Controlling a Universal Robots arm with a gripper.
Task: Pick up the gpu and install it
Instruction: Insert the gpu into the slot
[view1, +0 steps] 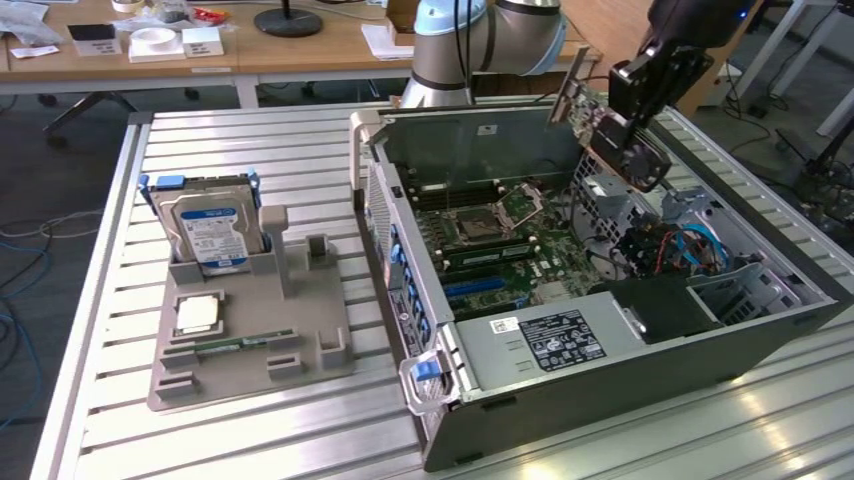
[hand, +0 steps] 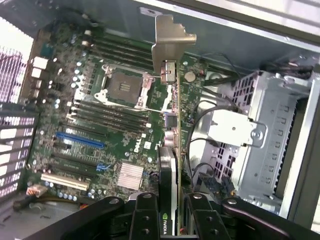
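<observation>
Clenched on the gpu (hand: 169, 170): the gripper (hand: 172, 225), with one finger (hand: 145, 220) against each flat face at the near end of the card. Held in the air, apart from the motherboard (hand: 60, 125) and not seated in any slot. Viewed edge-on from the wrist, with the silver bracket (hand: 170, 42) at the end farthest from the grip, raised above the open computer case (view1: 641, 385). In the exterior view, tilted and raised over the case interior toward the exterior view's right, above the drive cage (hand: 272, 140), with the robot arm (view1: 467, 40) beyond the far wall of the case. On the motherboard: a CPU socket (hand: 122, 86), rows of memory slots (hand: 110, 112), a blue expansion slot (hand: 80, 141) and a finned heatsink (hand: 131, 176). At the near end of the case in the exterior view: the labelled power supply (view1: 554, 340). Well apart, toward the exterior view's left on the slatted metal table (view1: 267, 440): a grey fixture (view1: 307, 350) carrying an upright hard drive (view1: 211, 238) with a blue label, a processor chip (view1: 198, 315) lying flat and a slim green memory stick (view1: 243, 345).
</observation>
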